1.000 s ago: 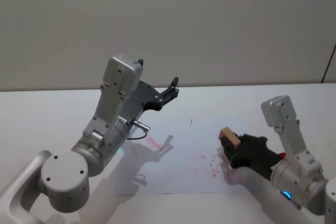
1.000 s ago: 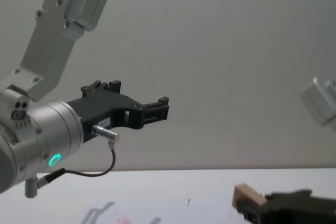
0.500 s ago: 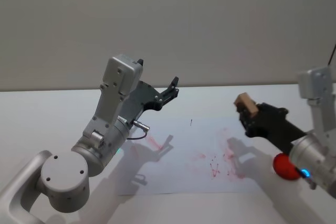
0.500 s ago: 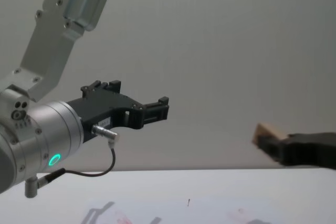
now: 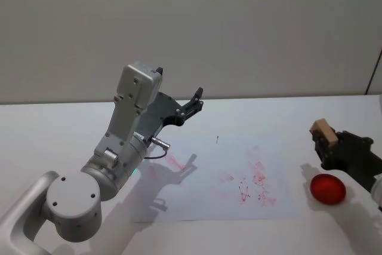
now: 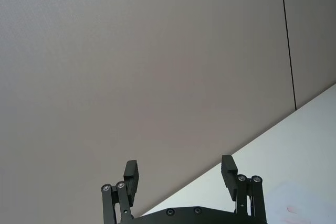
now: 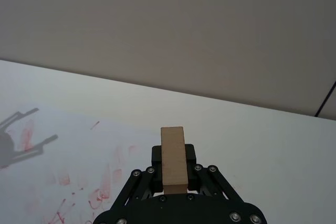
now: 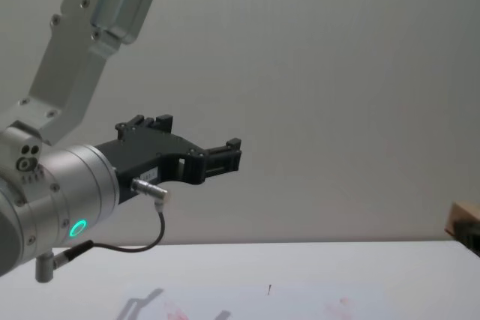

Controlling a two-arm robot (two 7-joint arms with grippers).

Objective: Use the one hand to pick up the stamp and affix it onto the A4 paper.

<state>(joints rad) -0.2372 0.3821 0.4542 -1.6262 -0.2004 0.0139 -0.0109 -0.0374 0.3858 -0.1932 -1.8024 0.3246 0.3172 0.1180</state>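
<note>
My right gripper (image 5: 327, 142) hovers off the right edge of the A4 paper (image 5: 203, 189), shut on the stamp (image 5: 323, 130), a light-brown wooden block. In the right wrist view the stamp (image 7: 173, 155) stands upright between the black jaws. It also pokes in at the right edge of the chest view (image 8: 460, 219). The white sheet lies flat on the table, with several red ink prints near its right half and a tiny dark tick (image 5: 217, 139) towards its far edge. My left gripper (image 5: 193, 100) is parked high over the sheet's far left, open and holding nothing, its fingers (image 6: 130, 172) wide apart.
A round red ink pad (image 5: 327, 188) lies on the white table (image 5: 54, 129) just right of the paper, below and in front of the held stamp. The left arm's big silver links (image 5: 128, 123) rise over the left side. A plain wall stands behind.
The right gripper lifted the stamp off the paper's right part and carried it rightwards, past the sheet's edge to above the ink pad. Fresh red prints show there. The left arm stayed still.
</note>
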